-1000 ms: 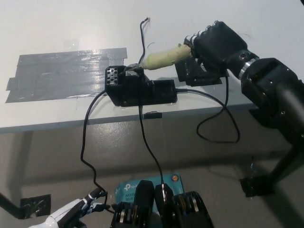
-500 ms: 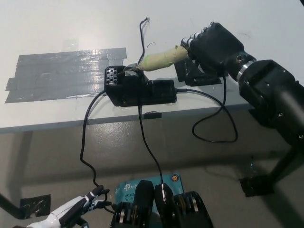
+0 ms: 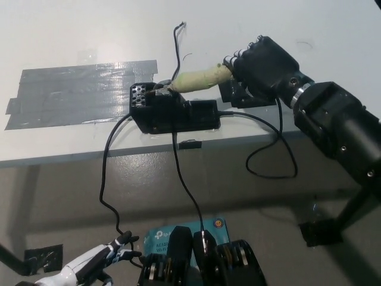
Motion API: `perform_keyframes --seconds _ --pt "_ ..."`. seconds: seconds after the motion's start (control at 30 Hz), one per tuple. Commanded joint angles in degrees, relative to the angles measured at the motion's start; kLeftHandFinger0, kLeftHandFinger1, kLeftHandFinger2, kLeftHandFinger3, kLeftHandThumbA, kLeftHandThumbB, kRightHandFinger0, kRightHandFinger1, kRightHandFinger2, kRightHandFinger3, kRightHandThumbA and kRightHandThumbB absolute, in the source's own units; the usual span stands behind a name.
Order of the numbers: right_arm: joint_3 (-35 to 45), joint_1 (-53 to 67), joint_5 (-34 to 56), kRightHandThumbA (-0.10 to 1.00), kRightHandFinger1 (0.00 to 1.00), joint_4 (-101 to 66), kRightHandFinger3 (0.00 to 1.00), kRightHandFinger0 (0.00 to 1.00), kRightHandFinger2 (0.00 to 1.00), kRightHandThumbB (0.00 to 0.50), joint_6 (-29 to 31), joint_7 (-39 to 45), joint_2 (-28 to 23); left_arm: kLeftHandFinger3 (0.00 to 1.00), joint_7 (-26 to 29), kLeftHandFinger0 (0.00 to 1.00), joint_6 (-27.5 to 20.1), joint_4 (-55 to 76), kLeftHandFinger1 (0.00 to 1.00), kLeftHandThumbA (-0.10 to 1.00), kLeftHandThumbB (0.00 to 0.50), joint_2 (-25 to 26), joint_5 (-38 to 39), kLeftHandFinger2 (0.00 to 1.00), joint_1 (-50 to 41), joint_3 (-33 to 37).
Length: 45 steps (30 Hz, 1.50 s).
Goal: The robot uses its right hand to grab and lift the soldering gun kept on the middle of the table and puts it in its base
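With its tip at the base [image 3: 172, 110], the right hand [image 3: 262, 62] grips the soldering gun [image 3: 199, 79]; next, seat it and let go.

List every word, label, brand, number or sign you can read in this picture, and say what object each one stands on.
"tp-link": the likely reading of the white logo on the teal rectangular box on the floor at the bottom middle; only the opening letters are clear.
Smaller white print below that logo: too blurred to read.
Black plastic soldering base on the white table: no readable text.
Grey tape patch: no text.
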State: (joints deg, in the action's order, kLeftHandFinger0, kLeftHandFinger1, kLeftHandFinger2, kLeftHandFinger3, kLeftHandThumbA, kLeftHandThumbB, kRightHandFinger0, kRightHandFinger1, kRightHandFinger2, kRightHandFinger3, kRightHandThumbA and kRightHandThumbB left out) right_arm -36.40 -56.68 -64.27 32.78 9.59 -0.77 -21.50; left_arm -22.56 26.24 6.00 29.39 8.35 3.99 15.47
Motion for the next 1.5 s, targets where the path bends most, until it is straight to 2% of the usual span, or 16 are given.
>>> perform_keyframes --seconds 0.0,0.13,0.17,0.23,0.53,0.57,0.73,0.8,0.83,0.93,1.0,1.17,1.2,1.27,1.33,1.47 --pt "-0.08 -4.33 -1.29 -0.1 0.0 -0.09 0.23 0.0 0.33 0.131 1.34 -3.13 -0.91 1.0 0.32 1.0 0.69 1.3 1.0 1.0 0.49 1.03 0.15 0.85 0.76 0.08" --pt "0.89 -4.15 -0.35 -0.07 0.0 0.38 0.2 0.0 0.3 0.106 1.76 -3.43 -2.42 1.0 0.57 1.0 0.69 1.17 1.0 1.0 0.5 1.07 0.57 0.87 0.89 0.43" --pt "0.7 -4.31 -1.16 -0.1 0.0 0.51 0.01 0.0 0.29 0.086 1.92 -4.23 -3.44 1.0 0.38 1.0 0.69 1.31 1.0 1.0 0.488 1.16 0.45 0.86 0.86 0.09" --pt "0.88 -4.23 -0.85 -0.1 0.0 0.36 0.0 0.0 0.31 0.079 1.91 -3.79 -3.61 1.0 0.46 1.0 0.69 1.03 1.0 1.0 0.498 1.05 0.91 0.86 0.77 -0.01" --pt "1.45 -4.54 -0.19 -0.1 0.01 -1.05 0.22 0.0 0.37 0.088 1.77 -2.12 -4.6 1.0 0.39 1.0 0.69 0.98 1.0 1.0 0.462 1.13 1.25 0.87 0.77 -0.22" --pt "1.57 -4.59 -0.17 -0.1 0.0 -1.07 0.16 0.0 0.35 0.055 1.84 -2.42 -4.68 1.0 0.37 1.0 0.69 0.83 1.0 1.0 0.47 1.14 1.42 0.86 0.92 -0.17" --pt "1.59 -5.01 -0.58 -0.1 0.0 -1.5 0.27 0.0 0.32 0.083 1.86 -2.3 -4.7 1.0 0.12 1.0 0.69 0.87 1.0 1.0 0.496 1.22 0.58 0.84 1.24 0.15" --pt "1.61 -5.17 -0.41 -0.1 0.0 -1.98 0.41 0.0 0.27 0.04 1.92 -1.69 -4.51 1.0 0.28 1.0 0.69 1.19 1.0 1.0 0.498 1.36 0.25 0.84 1.4 0.43" --pt "1.45 -5.31 -0.52 -0.1 0.0 -1.58 0.31 0.0 0.26 0.043 2.19 -2.5 -4.23 1.0 0.37 1.0 0.69 1.31 1.0 1.0 0.497 1.32 0.27 0.83 1.36 0.37" --pt "1.18 -5.64 -0.12 -0.1 0.0 -0.6 0.27 0.0 0.23 0.005 3.4 -3.93 -3.42 1.0 0.34 1.0 0.69 1.37 1.0 1.0 0.5 1.01 0.39 0.83 1.37 0.19" --pt "0.64 -6.11 -0.49 -0.1 0.0 -0.44 0.3 0.0 0.24 0.08 3.99 -3.9 -3.0 1.0 0.57 1.0 0.69 1.65 1.0 1.0 0.493 1.01 0.3 0.85 1.18 0.15" --pt "-0.4 -7.05 -1.67 -0.05 0.0 -0.72 0.36 0.0 0.2 0.122 4.17 -4.15 -2.05 1.0 0.63 1.0 0.69 1.87 1.0 1.0 0.491 1.1 -0.49 0.83 1.15 0.25" --pt "-0.43 -7.36 -1.32 -0.05 0.0 -0.43 0.27 0.0 0.2 0.078 4.33 -3.45 -1.78 1.0 0.69 1.0 0.69 1.95 1.0 1.0 0.498 1.15 -0.23 0.83 1.16 0.22" --pt "-0.6 -7.65 -1.57 -0.01 0.0 -0.56 0.2 0.0 0.2 0.079 4.03 -3.05 -1.58 1.0 0.58 1.0 0.69 1.99 1.0 1.0 0.5 1.17 -0.24 0.83 1.29 0.24" --pt "-1.28 -8.07 -2.63 0.04 0.0 -0.21 0.21 0.0 0.23 0.091 3.43 -3.41 -0.9 1.0 0.36 1.0 0.69 1.8 1.0 1.0 0.498 1.08 -0.11 0.83 1.34 0.1" --pt "-2.72 -8.4 -4.65 -0.04 0.0 1.17 0.08 0.0 0.2 0.103 3.97 -6.61 -0.87 1.0 0.26 1.0 0.69 1.56 1.0 1.0 0.477 1.0 0.03 0.82 1.68 0.3"
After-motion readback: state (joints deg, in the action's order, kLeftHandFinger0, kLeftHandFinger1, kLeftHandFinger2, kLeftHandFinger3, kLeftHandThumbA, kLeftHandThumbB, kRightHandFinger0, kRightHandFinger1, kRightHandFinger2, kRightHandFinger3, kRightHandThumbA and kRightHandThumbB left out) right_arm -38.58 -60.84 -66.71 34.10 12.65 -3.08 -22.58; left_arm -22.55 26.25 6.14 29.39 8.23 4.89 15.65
